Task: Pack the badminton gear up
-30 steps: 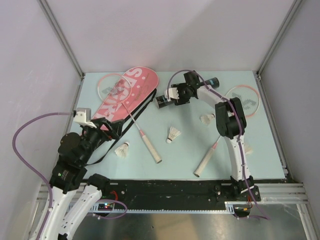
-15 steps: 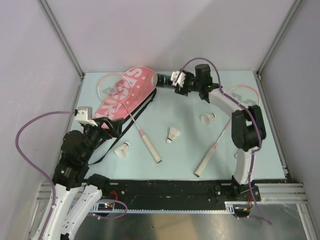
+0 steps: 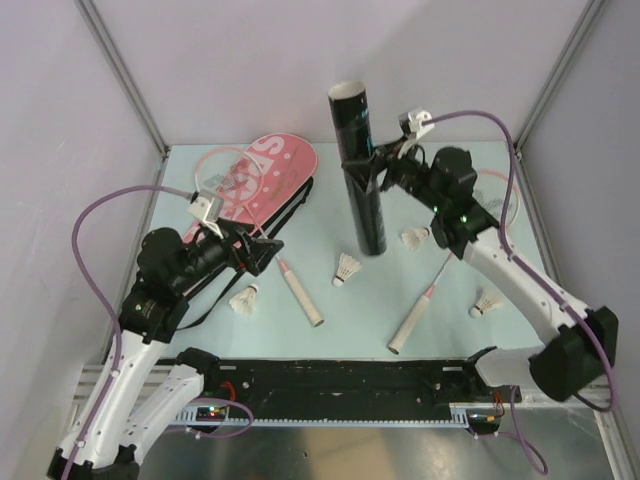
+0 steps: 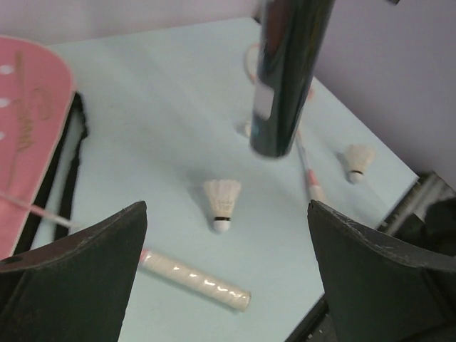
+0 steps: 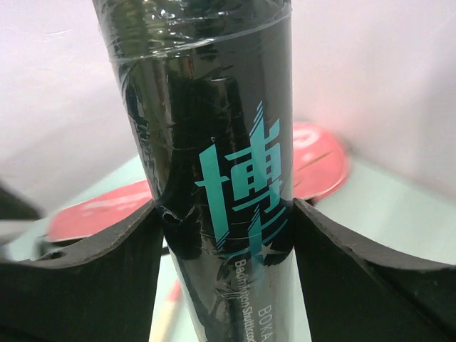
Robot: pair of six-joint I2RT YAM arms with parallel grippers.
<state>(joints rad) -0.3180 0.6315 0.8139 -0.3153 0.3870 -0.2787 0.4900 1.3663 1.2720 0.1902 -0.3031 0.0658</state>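
My right gripper [image 3: 372,165] is shut on the black printed tube [image 3: 360,170] and holds it upright with its open end up. It grips the tube's middle in the right wrist view [image 5: 228,178]. I cannot tell whether the lower end touches the table. My left gripper [image 3: 262,250] is open and empty above the left racket's white handle [image 4: 196,274]. The pink racket case [image 3: 265,170] lies at the back left with one pink-framed racket [image 3: 225,178] on it. The other racket [image 3: 420,310] lies at the right. Several white shuttlecocks lie loose, one [image 3: 346,268] near the tube's foot.
Other shuttlecocks lie at the left front [image 3: 244,300], right of the tube [image 3: 415,238] and at the far right [image 3: 487,302]. The case's black strap [image 3: 215,300] trails toward the left arm. Grey walls close the table's back and sides.
My right arm has swung the tube from lying level near the case to standing upright over the table's middle. My left gripper has moved right, from the case's edge toward the racket handle.
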